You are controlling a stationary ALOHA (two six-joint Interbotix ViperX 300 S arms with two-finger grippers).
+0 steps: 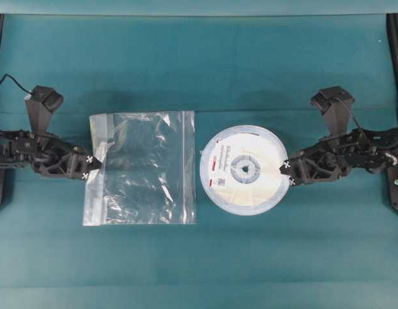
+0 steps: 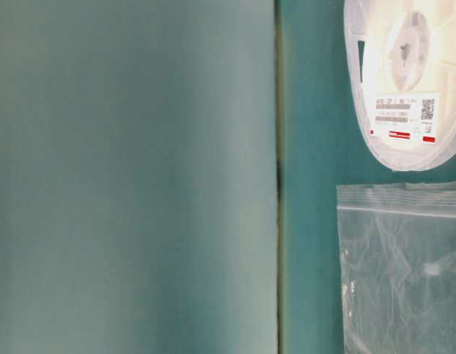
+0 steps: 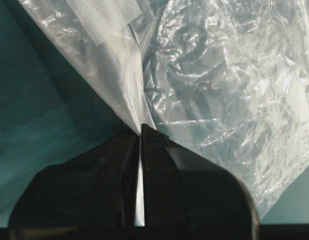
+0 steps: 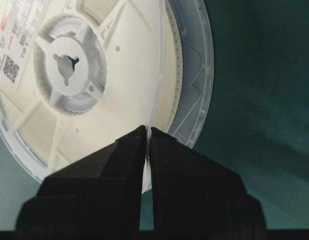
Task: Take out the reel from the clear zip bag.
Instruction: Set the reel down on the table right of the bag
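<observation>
Reel [image 1: 246, 170] is out, gripped at its rim by right pincer [image 1: 290, 172]; emptied bag [image 1: 144, 168] is pinched by left pincer [image 1: 89, 167]

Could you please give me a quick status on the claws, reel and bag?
Left claw shut on clear zip bag. Right claw shut on reel rim. Reel outside bag, beside it. Nothing in the way.

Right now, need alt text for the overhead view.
The reel lies outside the clear zip bag, just right of it on the teal table. The left gripper pinches the bag's left edge; the right gripper pinches the reel's right rim.
</observation>
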